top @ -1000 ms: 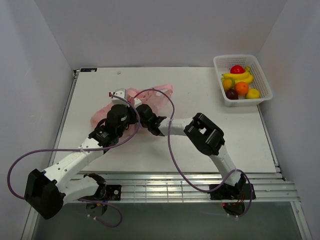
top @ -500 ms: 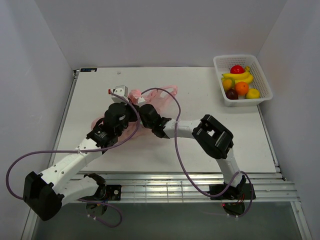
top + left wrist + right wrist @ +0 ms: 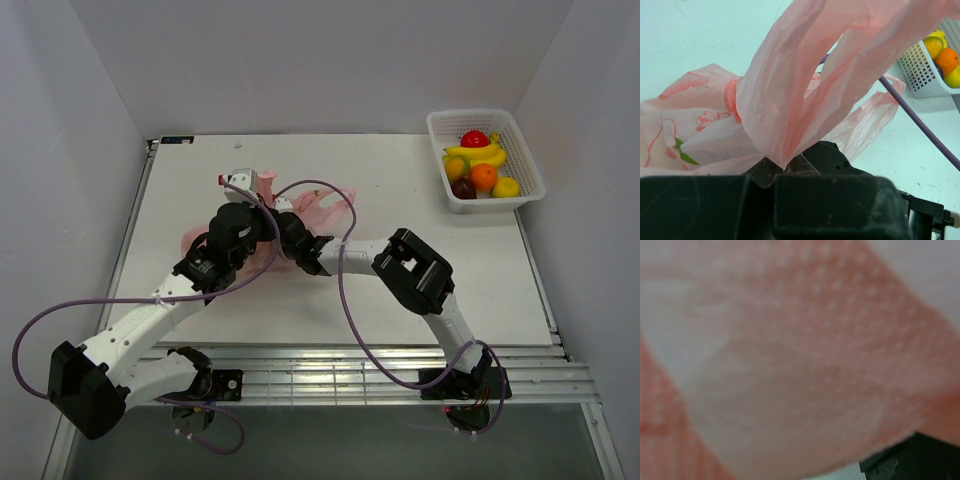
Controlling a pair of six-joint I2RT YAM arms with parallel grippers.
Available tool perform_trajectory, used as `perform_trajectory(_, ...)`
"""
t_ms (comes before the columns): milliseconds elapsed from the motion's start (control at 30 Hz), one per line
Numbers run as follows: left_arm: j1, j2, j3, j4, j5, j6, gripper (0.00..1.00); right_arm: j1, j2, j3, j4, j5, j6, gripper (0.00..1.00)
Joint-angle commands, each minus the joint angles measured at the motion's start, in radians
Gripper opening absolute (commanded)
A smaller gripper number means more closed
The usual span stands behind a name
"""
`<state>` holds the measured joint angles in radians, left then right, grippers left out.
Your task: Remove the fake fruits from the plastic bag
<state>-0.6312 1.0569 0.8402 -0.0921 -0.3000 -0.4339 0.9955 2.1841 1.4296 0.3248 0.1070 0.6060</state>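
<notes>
Raising the pinched fold higher should open the mouth: left claw [image 3: 256, 190] is clenched on the bag [image 3: 322, 206], at ten o'clock on the table [image 3: 480, 250]. Right claw [image 3: 285, 220] is smothered in film, and it is wide open. Fruits [image 3: 483, 176] sit in the basket [image 3: 521, 196], two o'clock.

Table [image 3: 400, 170]: one.
Pink plastic bag [image 3: 318, 208]: one.
White lattice basket [image 3: 495, 204]: one.
Contents of basket, six pieces:
- red fruit [image 3: 475, 138], one
- banana bunch [image 3: 482, 154], one
- orange fruit [image 3: 484, 176], one
- dark purple fruit [image 3: 463, 187], one
- yellow fruit [image 3: 506, 186], one
- yellow-green fruit [image 3: 455, 166], one

Robot arms: two, namely left arm [image 3: 150, 320] and right arm [image 3: 415, 270].
Purple cable [image 3: 345, 310]: two, one per arm.
</notes>
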Motion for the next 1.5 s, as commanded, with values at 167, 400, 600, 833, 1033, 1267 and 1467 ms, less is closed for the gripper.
perform_trajectory(167,-0.010,-0.040,-0.016,0.045,0.101,-0.045,0.00,0.020,0.080,0.100,-0.121,0.114,0.020,0.92)
perform_trajectory(400,-0.012,-0.058,0.029,0.026,0.050,0.010,0.00,0.017,-0.073,-0.108,0.181,-0.004,-0.034,0.90)
perform_trajectory(600,-0.012,-0.075,0.094,0.005,-0.031,0.090,0.00,-0.001,-0.222,-0.201,0.148,-0.012,-0.029,0.90)
perform_trajectory(833,-0.012,-0.048,0.149,0.018,-0.018,0.133,0.00,-0.001,-0.248,-0.311,0.200,-0.137,0.034,0.90)
perform_trajectory(1033,-0.016,-0.005,0.224,0.022,0.061,0.198,0.00,-0.001,-0.234,-0.314,0.278,-0.243,0.031,0.90)
perform_trajectory(1267,-0.019,0.028,0.234,0.014,0.166,0.222,0.00,0.009,-0.245,-0.291,0.157,-0.199,-0.083,0.90)
perform_trajectory(1467,-0.019,0.029,0.149,0.058,0.165,0.259,0.00,0.020,-0.282,-0.397,0.311,-0.389,-0.184,0.90)
